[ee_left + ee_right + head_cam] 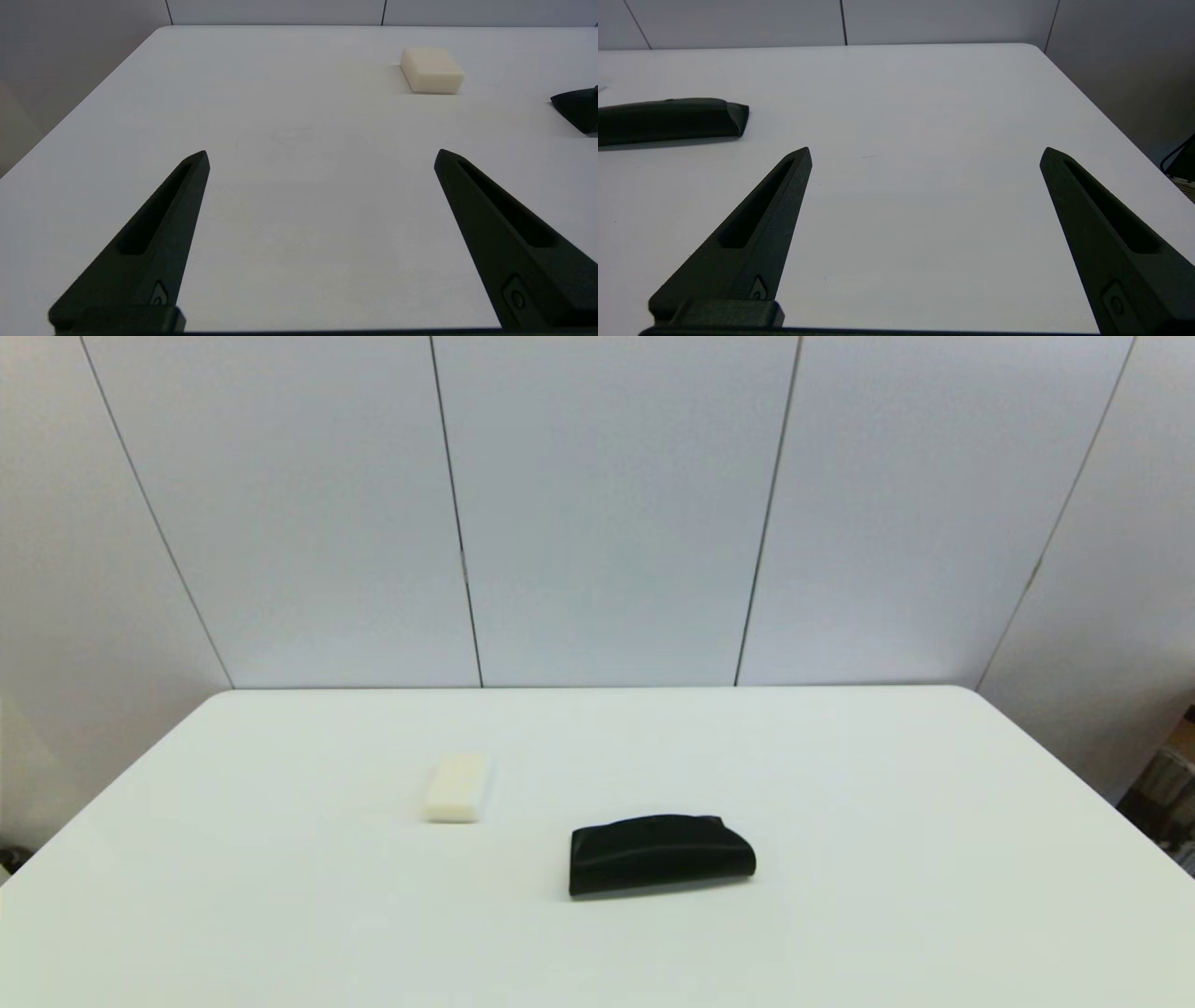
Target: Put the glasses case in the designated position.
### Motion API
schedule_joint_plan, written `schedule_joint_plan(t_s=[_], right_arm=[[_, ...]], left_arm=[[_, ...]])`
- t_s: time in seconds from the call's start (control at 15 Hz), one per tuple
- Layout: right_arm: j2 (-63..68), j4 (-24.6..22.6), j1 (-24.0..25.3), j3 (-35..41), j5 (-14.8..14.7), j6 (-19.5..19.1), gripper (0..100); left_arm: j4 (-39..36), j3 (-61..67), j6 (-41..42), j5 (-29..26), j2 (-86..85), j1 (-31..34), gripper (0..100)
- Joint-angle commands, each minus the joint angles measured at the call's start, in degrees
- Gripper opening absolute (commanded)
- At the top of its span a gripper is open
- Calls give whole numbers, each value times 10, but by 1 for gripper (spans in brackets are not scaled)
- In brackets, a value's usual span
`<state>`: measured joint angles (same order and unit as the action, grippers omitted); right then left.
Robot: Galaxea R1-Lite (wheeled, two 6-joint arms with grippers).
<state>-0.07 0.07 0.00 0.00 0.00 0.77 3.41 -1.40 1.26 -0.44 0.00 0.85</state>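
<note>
The matte black glasses case [661, 854] lies flat near the middle of the white table [840, 756], a little to the right. One end of the glasses case [578, 109] shows in the left wrist view, and the glasses case [668, 120] also shows in the right wrist view. Neither arm appears in the head view. My left gripper [321, 156] hovers open over bare table, well short of the case. My right gripper [925, 154] is open too, with the case off to its side and nothing between its fingers.
A small cream-white block [457, 787] rests left of the case and slightly farther back; the cream-white block [432, 70] is also ahead of the left gripper. Grey wall panels [607, 504] stand behind the table. Dark clutter [1167, 784] sits beyond the table's right edge.
</note>
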Motion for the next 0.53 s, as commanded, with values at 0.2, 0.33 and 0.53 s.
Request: schedule_joint_plan(t_s=[0.2, 0.33, 0.53], right_arm=[[1, 0, 0, 0, 0, 0, 100], [1, 0, 0, 0, 0, 0, 100], [1, 0, 0, 0, 0, 0, 100]], left_arm=[[0, 0, 1, 0, 1, 0, 100], [0, 0, 0, 0, 1, 0, 100], [0, 0, 0, 0, 1, 0, 100]])
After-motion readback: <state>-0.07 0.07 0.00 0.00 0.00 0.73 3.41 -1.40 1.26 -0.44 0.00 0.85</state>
